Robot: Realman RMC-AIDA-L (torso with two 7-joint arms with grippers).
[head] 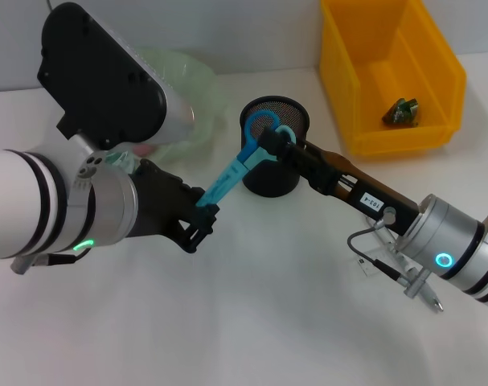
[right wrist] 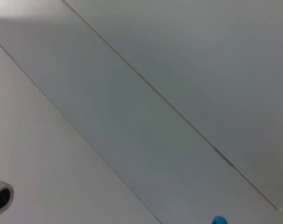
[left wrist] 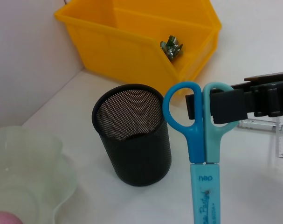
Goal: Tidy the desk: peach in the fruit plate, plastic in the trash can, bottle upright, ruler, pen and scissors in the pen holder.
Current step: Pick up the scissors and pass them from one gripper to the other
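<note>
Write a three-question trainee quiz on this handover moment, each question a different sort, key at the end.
1. True or false: the scissors are already inside the pen holder.
2. Which part of the scissors does the right gripper grip: A the blade end, B the handle loops, C nothing?
3. Fill in: the yellow bin holds a piece of crumpled ____.

Key
1. False: they hang in the air, the left gripper on the blade end.
2. B
3. plastic
</note>
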